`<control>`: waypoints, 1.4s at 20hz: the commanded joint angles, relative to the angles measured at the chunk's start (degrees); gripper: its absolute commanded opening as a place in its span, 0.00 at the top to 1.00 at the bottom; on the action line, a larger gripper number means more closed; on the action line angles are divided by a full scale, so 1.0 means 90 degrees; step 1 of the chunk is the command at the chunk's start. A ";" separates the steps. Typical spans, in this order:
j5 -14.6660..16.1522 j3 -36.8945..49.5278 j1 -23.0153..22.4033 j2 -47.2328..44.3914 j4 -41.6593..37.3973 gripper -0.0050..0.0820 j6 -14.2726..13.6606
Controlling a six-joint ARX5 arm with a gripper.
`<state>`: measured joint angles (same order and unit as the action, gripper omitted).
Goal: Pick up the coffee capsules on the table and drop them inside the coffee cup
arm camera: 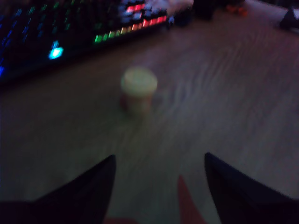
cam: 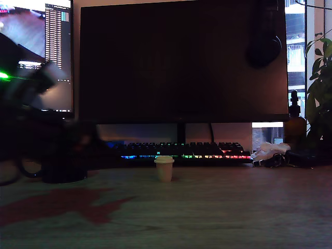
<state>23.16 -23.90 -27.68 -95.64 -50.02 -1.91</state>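
A cream-white coffee capsule (cam: 164, 168) stands upright on the wood-grain table (cam: 218, 207), in front of the keyboard. The wrist view shows the same capsule (arm camera: 138, 91) blurred, ahead of my gripper (arm camera: 159, 170). The gripper is open, its two dark fingers (arm camera: 88, 189) spread wide with nothing between them. The black coffee cup (cam: 63, 167) sits at the exterior view's left, its loop handle (cam: 27, 168) turned further left. My arm (cam: 39, 80) is a blurred shape above the cup. The cup's inside is hidden.
A lit keyboard (cam: 181, 150) runs behind the capsule under a big dark monitor (cam: 181, 62). At the exterior view's right are a brown bottle (cam: 294, 122), a plant (cam: 321, 83) and crumpled white clutter (cam: 270, 150).
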 commanded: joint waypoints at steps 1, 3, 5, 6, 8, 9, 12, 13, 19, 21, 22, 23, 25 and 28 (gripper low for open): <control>0.0041 -0.0189 -0.0070 -0.0214 -0.0092 0.31 -0.0146; 0.0044 -0.0381 -0.0104 -0.0474 -0.0090 0.31 -0.0155; 0.0053 -0.0554 -0.0124 -0.0695 -0.0097 0.31 -0.0175; 0.0073 -0.0639 -0.0151 -0.0787 -0.0092 0.31 -0.0175; 0.0160 -0.0835 -0.0197 -0.0913 -0.0063 0.31 -0.0175; 0.0165 -0.0937 -0.0221 -0.0962 -0.0044 0.31 -0.0175; 0.0223 -0.1348 -0.0277 -0.1163 0.0192 0.31 -0.0175; 0.0233 -0.1515 -0.0277 -0.1270 0.0330 0.31 -0.0175; 0.0231 -0.2280 -0.0277 -0.1899 0.0695 0.31 -0.0180; 0.0236 -0.2470 -0.0291 -0.2093 0.0704 0.31 -0.0180; 0.0233 -0.2555 -0.0301 -0.2171 0.0707 0.31 -0.0180; 0.0233 -0.2640 -0.0306 -0.2220 0.0753 0.31 -0.0182; 0.0233 -0.2815 -0.0321 -0.2319 0.0857 0.31 -0.0192; 0.0233 -0.3021 -0.0318 -0.2429 0.1044 0.31 -0.0197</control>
<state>25.08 -50.87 -30.30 -115.70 -40.56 -3.25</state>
